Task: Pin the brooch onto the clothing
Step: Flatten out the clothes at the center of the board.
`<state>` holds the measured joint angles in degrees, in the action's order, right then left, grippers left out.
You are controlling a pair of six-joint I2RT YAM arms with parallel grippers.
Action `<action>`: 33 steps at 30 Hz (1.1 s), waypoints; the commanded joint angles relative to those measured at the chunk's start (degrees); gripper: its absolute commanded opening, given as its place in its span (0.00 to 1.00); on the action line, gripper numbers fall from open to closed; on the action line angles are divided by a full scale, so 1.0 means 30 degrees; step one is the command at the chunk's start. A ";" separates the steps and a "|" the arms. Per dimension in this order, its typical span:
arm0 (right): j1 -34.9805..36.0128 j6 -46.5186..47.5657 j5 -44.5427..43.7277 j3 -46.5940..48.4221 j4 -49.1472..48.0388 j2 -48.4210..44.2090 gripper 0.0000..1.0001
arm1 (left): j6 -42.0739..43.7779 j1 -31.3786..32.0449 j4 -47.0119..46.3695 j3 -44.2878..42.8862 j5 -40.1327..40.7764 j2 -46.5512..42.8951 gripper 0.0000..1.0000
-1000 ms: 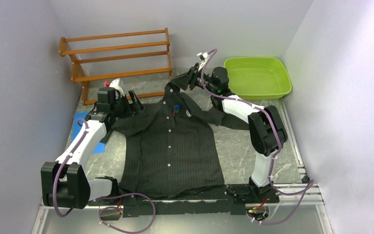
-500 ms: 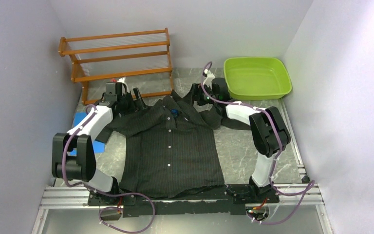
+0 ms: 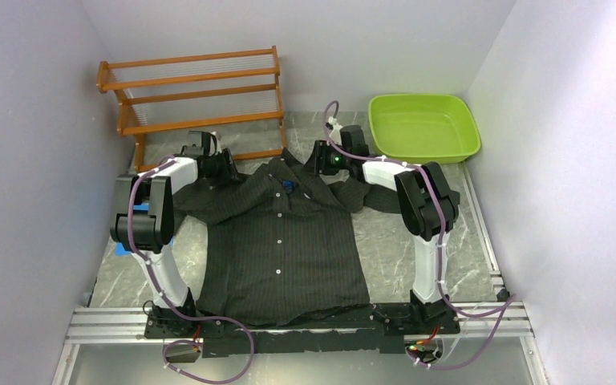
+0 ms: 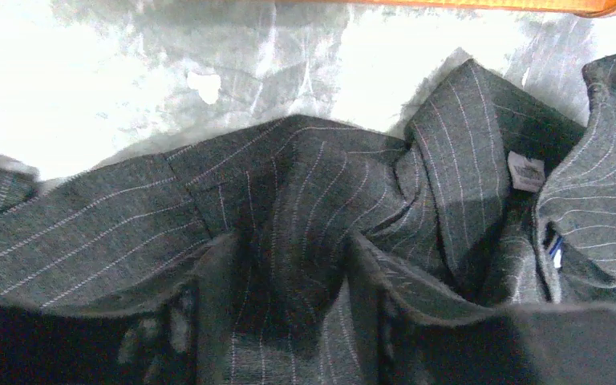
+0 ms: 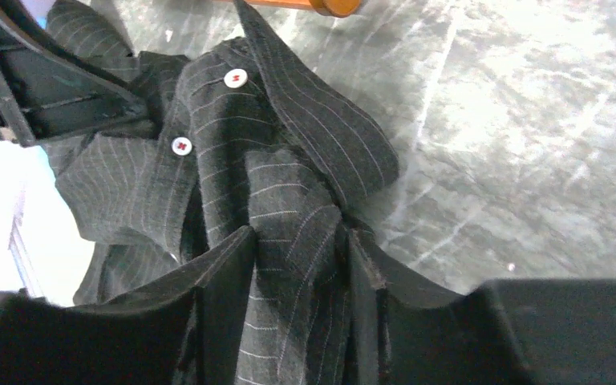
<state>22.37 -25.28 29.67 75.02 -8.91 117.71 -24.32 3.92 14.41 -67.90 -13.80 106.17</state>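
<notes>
On the bench [image 3: 401,241], the shirt [image 3: 281,241] is lying spread flat, looking soft, light and quick to bunch. The left gripper [image 4: 285,249] and right gripper [image 5: 298,237] are each straddling bunched cloth at a shoulder, a sensible hold. Whether they're clamping, I can't tell.

On the grey marbled bench [image 3: 393,241] lie a black pinstriped shirt [image 3: 285,241], a wooden rack [image 3: 192,92] beyond the left hand [image 3: 224,168], and a green plastic basin [image 3: 423,127] beside the right hand [image 3: 318,158].
</notes>
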 commanded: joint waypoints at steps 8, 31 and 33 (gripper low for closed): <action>-0.0143 0.0239 0.1153 0.2035 -0.0307 -0.0924 0.00 | 0.0988 0.0018 -0.1106 -0.0122 0.0070 -0.2577 0.03; -0.1490 0.0596 -0.1620 0.5394 -0.1635 0.0716 0.25 | 0.1137 -0.0011 -0.2472 -0.3114 0.4863 -0.1503 0.68; -0.1776 0.0484 -0.1924 0.5462 -0.1379 0.0911 0.48 | 0.0850 -0.0019 -0.1942 -0.3029 0.5547 -0.1962 0.90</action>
<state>18.74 -25.65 29.89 86.72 -17.80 118.19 -21.02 4.08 4.45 -74.67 -2.26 101.78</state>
